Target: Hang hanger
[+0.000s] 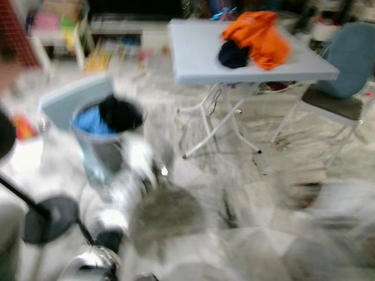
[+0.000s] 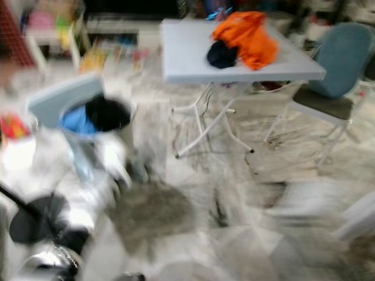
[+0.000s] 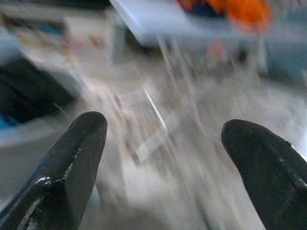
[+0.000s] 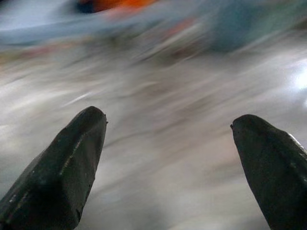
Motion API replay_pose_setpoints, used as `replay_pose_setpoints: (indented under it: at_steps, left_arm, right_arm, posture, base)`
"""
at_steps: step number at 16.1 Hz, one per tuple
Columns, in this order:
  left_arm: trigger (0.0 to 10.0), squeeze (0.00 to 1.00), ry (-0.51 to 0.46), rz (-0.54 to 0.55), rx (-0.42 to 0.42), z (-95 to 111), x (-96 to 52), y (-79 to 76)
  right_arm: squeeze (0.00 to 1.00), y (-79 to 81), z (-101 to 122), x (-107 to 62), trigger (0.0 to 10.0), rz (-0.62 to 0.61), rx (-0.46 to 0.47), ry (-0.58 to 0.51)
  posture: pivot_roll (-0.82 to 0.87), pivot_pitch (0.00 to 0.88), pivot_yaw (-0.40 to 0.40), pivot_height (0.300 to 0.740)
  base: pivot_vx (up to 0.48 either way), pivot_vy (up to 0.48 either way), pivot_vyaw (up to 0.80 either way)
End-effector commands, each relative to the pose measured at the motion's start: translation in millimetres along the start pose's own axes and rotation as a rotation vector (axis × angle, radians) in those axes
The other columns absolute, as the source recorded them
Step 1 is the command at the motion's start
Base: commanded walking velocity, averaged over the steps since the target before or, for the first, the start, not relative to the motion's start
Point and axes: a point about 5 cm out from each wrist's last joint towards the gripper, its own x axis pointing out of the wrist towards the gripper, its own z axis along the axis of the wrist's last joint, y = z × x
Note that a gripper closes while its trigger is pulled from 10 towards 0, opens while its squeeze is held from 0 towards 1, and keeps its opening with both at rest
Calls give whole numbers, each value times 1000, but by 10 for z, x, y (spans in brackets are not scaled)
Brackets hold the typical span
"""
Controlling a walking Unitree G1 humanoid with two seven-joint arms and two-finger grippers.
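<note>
We saw a room much blurred, with a pale marbled floor [image 1: 269,193] spreading across most of the head views. On it stood a white folding table [image 1: 199,58], and on the table's far right part lay an orange garment [image 1: 258,35] with a dark navy garment [image 1: 233,55] touching its near left edge. To the right of the table stood a blue-backed chair [image 1: 345,64] with a grey seat and white legs. To the left of the table, nearer us, stood a grey bin [image 1: 102,146], its pale lid [image 1: 73,99] tilted up behind it, with blue cloth [image 1: 91,121] and black cloth [image 1: 120,114] inside. A black round base on a stand [image 1: 50,218] sat at the lower left.

No hanger could be made out in the blur, so we could not tell where the task's thing was or how it looked.

Our left gripper [image 3: 163,143] was spread wide, its two black fingers [image 3: 76,153] holding nothing, pointed across the floor toward the table and bin. Our right gripper [image 4: 165,143] likewise gaped wide and bare over the floor, its fingers [image 4: 67,163] well apart.
</note>
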Motion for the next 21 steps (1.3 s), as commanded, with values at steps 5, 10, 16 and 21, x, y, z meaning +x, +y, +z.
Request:
replay_pose_setpoints:
  at_steps: [5, 10, 16, 21]
  left_arm:
    - [10000, 0, -36, -124, -21, 70, 60, -255]
    - [10000, 0, -30, -177, -16, 100, 22, -335]
    - [10000, 0, -20, -205, -6, 100, 10, -391]
    - [10000, 0, -13, -202, -7, 98, 11, -397]
  right_arm:
    - [0, 309, -150, -117, 10000, 33, 65, 17]
    - [0, 284, -109, -145, 10000, 31, 34, 30]
    - [0, 398, -41, -167, 10000, 87, 67, 8]
    - [0, 420, -6, -171, 10000, 103, 40, -12]
  posture:
    - [53, 0, -43, 740]
    - [47, 0, -38, 740]
    - [42, 0, -35, 740]
    - [40, 0, -37, 740]
  base:
    - [0, 0, 0]
    - [208, 0, 0]
    - [455, 0, 0]
    - [455, 0, 0]
